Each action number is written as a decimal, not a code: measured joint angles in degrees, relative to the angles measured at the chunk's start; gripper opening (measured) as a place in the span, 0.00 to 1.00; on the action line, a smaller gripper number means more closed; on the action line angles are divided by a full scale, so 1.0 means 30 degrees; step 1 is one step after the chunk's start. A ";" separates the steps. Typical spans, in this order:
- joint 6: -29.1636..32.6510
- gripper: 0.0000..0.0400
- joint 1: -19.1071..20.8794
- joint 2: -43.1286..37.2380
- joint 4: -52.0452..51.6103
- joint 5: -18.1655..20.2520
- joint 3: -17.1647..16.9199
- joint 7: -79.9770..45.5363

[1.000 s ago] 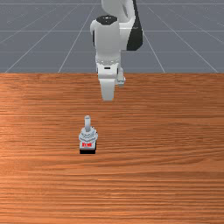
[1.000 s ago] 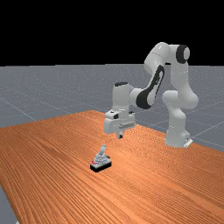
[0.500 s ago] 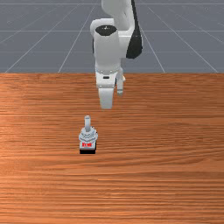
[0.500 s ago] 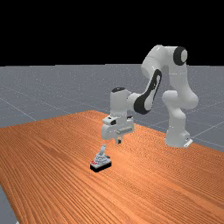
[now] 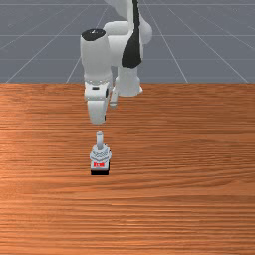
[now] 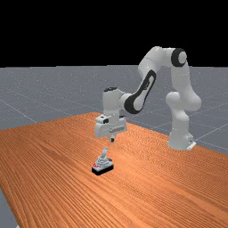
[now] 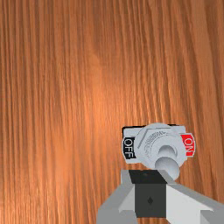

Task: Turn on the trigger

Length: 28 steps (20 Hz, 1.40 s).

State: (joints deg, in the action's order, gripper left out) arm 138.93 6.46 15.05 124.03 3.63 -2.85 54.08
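Presently, your white-and-grey two-finger gripper (image 6: 112, 140) hangs clenched, higher than the grey, round-levered toggle switch (image 5: 100, 155), which sits on the orange-brown wooden table (image 5: 199, 209), left of the front view's middle.

Orange-brown wooden table (image 5: 189, 204) across the front view's middle and lower parts, grain running side to side, one grey toggle switch (image 5: 100, 155) left of centre, black underside, red ON label (image 7: 188, 145), black OFF label (image 7: 128, 148).
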 joint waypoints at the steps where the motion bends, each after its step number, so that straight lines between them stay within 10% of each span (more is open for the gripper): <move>1: 0.0005 0.00 -0.0013 -0.0007 0.0011 -0.0005 0.0008 -0.0023; 5: 0.0449 0.00 -0.0977 -0.0029 0.0274 -0.1793 -0.0340 -0.2278; 6: 0.0473 0.00 -0.0278 0.0181 0.0201 -0.0228 0.0352 0.0555; 9: -0.1411 0.00 -0.0583 0.1001 -0.0753 -0.0557 0.0070 -0.1034; 28: 0.2402 0.00 0.0096 -0.0588 0.2292 0.0230 -0.0116 -0.0169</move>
State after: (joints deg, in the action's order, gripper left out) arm 146.13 6.75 13.28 130.91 4.32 -3.20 53.57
